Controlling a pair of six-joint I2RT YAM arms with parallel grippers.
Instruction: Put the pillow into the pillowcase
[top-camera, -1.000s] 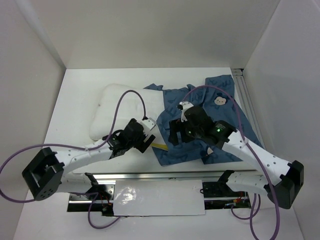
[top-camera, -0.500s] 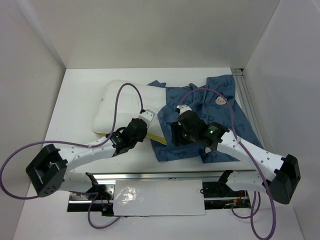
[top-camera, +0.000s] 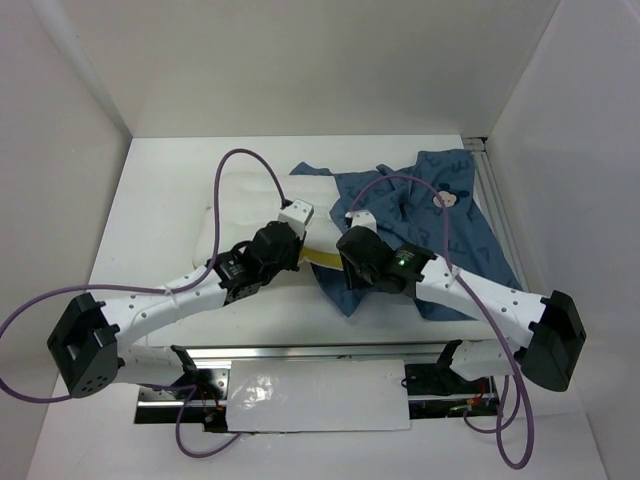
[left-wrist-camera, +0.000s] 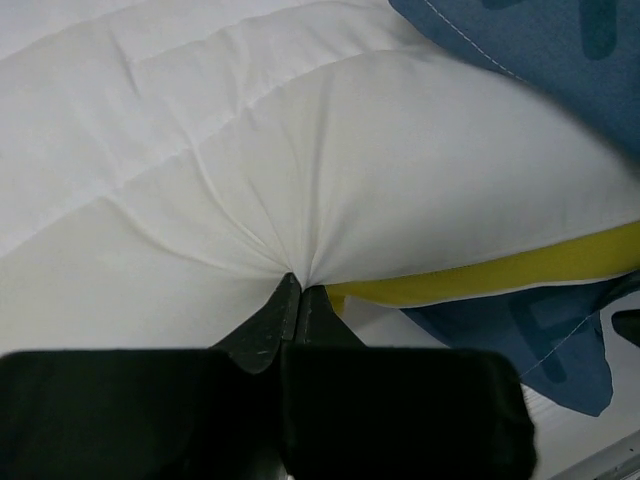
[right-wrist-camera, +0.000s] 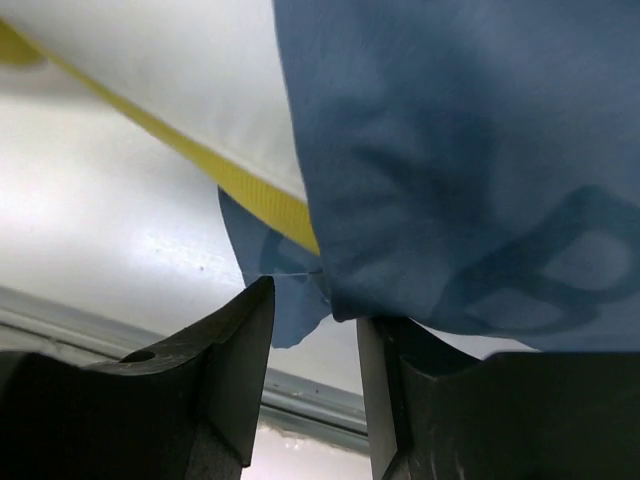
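Note:
The white pillow (top-camera: 250, 212) lies at the left centre of the table, its right end under the opening of the blue pillowcase (top-camera: 480, 250). A yellow strip (top-camera: 322, 258) shows where the two meet. My left gripper (top-camera: 296, 232) is shut, pinching a fold of the pillow (left-wrist-camera: 350, 170) at its near edge, beside the yellow strip (left-wrist-camera: 500, 270). My right gripper (top-camera: 340, 278) hovers at the pillowcase's near left corner, jaws apart. In the right wrist view the blue cloth (right-wrist-camera: 450, 180) drapes over one finger (right-wrist-camera: 400, 380), and hangs into the gap of the closing right gripper (right-wrist-camera: 315, 300).
A metal rail (top-camera: 320, 350) runs along the near table edge, also seen as the rail (right-wrist-camera: 300, 400) past the right jaws. White walls enclose the table on three sides. Purple cables (top-camera: 225, 175) loop above both arms.
The left gripper went from open to shut on the pillow and pushed it right, toward the pillowcase. The right gripper's jaws narrowed. The pillowcase bunched up.

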